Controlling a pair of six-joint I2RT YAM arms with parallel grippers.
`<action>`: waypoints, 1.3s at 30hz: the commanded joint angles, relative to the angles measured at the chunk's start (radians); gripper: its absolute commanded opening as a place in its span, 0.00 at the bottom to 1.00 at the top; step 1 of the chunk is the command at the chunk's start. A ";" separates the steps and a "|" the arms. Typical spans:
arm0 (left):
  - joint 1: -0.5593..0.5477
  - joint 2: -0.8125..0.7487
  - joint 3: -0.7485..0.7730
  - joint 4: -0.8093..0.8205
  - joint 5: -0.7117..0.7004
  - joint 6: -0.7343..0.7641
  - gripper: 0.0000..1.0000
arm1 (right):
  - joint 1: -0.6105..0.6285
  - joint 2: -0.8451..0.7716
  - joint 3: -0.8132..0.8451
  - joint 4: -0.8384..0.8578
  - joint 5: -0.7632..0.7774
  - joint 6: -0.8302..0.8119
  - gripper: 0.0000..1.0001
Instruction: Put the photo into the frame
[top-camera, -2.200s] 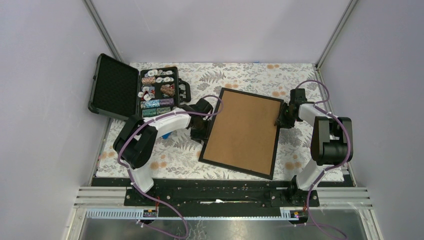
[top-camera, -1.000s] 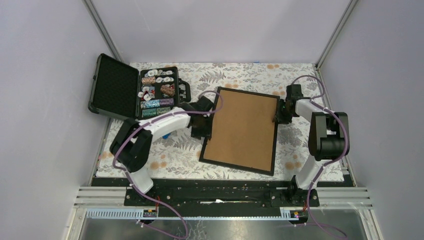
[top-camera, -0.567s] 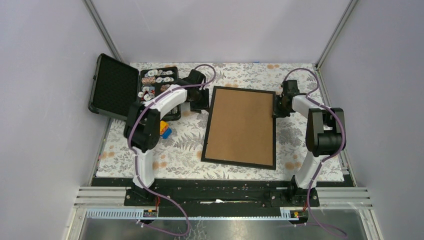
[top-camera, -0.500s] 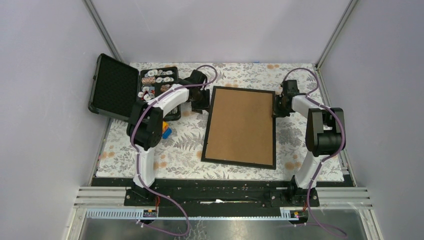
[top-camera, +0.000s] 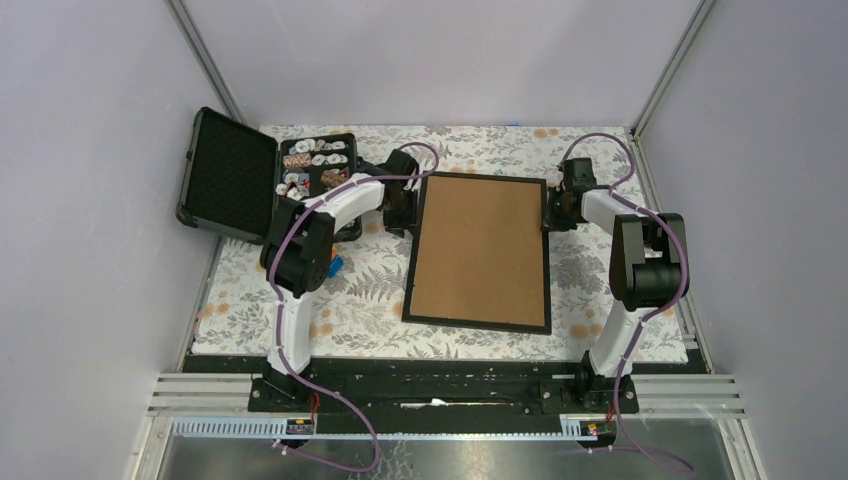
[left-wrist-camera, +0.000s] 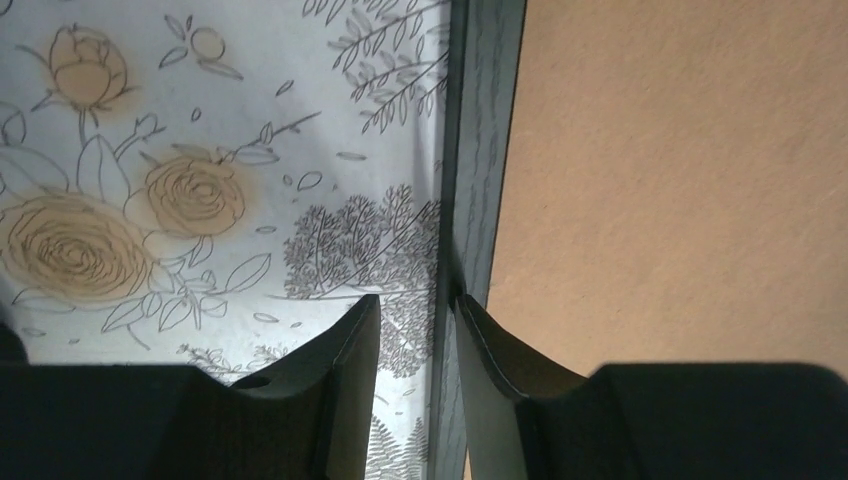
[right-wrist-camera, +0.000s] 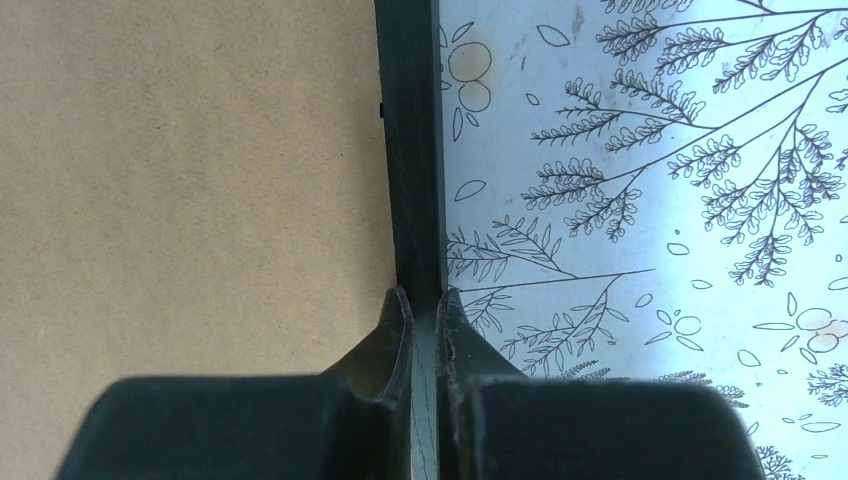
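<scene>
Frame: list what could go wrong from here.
1. The right gripper pinches only the thin edge of the frame; a lift could make it slip or twist.
2. The left gripper has one finger over the opposite edge and the other over the cloth; closing might nudge the frame sideways.
3. The left arm lies close to the open case; a wide swing could bump it.

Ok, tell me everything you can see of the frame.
The frame lies back up on the floral cloth: thin black moulding around a plain brown backing board, long sides running away from the arms. The right hand is shut on its right moulding; the left hand has one finger over its left moulding, fingers open.
</scene>
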 joint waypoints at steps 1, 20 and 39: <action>-0.003 -0.080 -0.047 0.017 -0.045 0.026 0.38 | 0.029 0.086 -0.025 -0.039 -0.027 0.011 0.00; -0.051 -0.053 -0.091 0.041 -0.020 0.000 0.37 | 0.030 0.077 -0.030 -0.049 -0.026 0.008 0.00; -0.123 0.021 -0.081 0.040 -0.043 -0.037 0.35 | 0.037 0.083 -0.027 -0.052 -0.035 0.010 0.00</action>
